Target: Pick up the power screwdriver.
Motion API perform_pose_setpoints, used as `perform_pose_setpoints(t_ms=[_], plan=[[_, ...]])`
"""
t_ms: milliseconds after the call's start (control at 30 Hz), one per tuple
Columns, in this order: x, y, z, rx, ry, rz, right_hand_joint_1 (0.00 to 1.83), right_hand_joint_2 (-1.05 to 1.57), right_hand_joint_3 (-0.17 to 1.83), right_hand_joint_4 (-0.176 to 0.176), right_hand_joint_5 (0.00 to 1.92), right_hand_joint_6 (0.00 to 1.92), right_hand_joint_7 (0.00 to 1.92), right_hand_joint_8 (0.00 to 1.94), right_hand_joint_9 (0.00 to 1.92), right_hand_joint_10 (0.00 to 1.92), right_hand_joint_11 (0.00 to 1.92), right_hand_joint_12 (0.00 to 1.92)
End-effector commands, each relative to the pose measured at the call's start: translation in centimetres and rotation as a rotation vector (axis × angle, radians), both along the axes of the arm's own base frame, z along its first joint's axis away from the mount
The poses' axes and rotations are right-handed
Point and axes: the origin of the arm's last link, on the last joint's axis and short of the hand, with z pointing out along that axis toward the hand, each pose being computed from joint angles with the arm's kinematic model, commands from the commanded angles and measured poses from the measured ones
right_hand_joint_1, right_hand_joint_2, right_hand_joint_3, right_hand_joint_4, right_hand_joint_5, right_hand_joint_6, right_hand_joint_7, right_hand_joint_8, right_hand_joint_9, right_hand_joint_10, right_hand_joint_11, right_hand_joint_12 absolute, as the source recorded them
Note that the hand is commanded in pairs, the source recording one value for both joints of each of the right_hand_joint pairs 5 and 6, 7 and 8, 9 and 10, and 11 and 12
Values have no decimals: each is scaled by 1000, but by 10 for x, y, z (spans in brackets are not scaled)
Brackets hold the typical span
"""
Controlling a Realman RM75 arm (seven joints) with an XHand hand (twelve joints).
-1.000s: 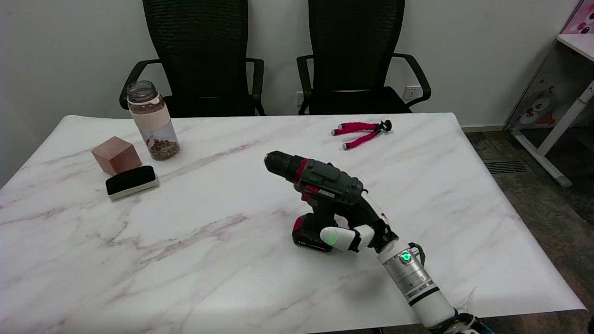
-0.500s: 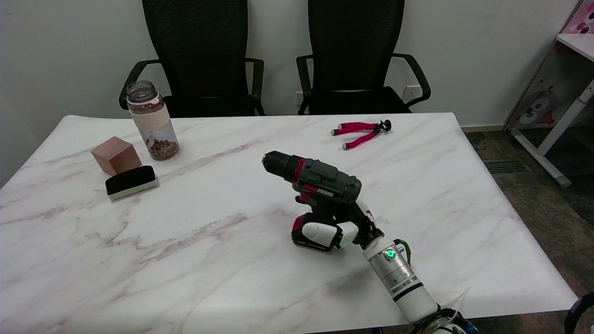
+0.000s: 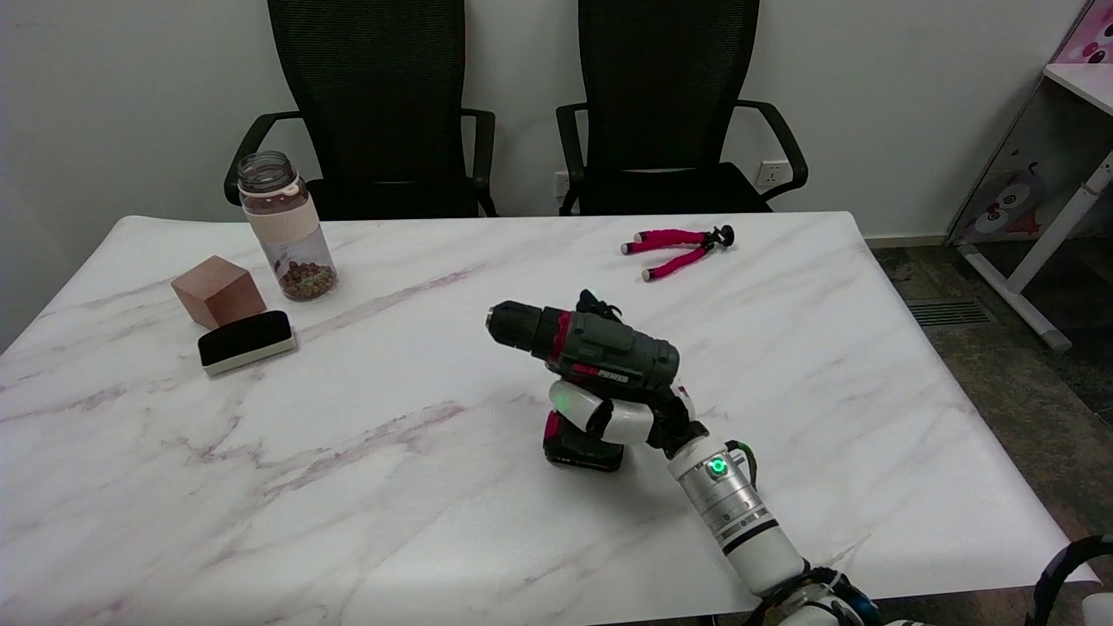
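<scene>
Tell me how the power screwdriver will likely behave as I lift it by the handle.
The power screwdriver looks rigid, so it should not flex. Its long body sits above the right hand and the battery block below, so it may feel heavy and want to pitch nose-down. The handle looks rubbery, probably not slippery.

A marble-look table (image 3: 348, 487) is seen. At about 10 o'clock a clear bottle (image 3: 287, 226) with brownish bits inside is stood upright, with a wooden cube (image 3: 217, 291) just beside it and a black eraser (image 3: 246, 340) parked near the cube. A pink mini tripod (image 3: 676, 247) is laid flat around 1 o'clock. Two black chairs (image 3: 668, 104) are tucked in at 12.
</scene>
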Motion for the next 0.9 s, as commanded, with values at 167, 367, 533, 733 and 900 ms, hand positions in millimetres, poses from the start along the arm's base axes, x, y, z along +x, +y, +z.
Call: perform_pose_setpoints(t_ms=[167,367,533,733,900], plan=[[-4,-13,2,-16,1,-34,1086,581,880,-35,160,160,160,160,1332,1332,1736,1736],[-3,-18,3,-11,10,-38,1075,620,888,-23,802,802,802,802,1372,1372,1719,1719],[-2,-23,5,-10,11,-39,1069,691,894,4,1160,1160,1160,1160,1565,1565,1726,1726],[2,-30,7,-13,15,-28,1032,851,972,175,1479,1479,1479,1479,1843,1843,1814,1814],[7,-41,7,-8,23,-22,984,986,971,176,1788,1788,1788,1788,1920,1920,1850,1850]])
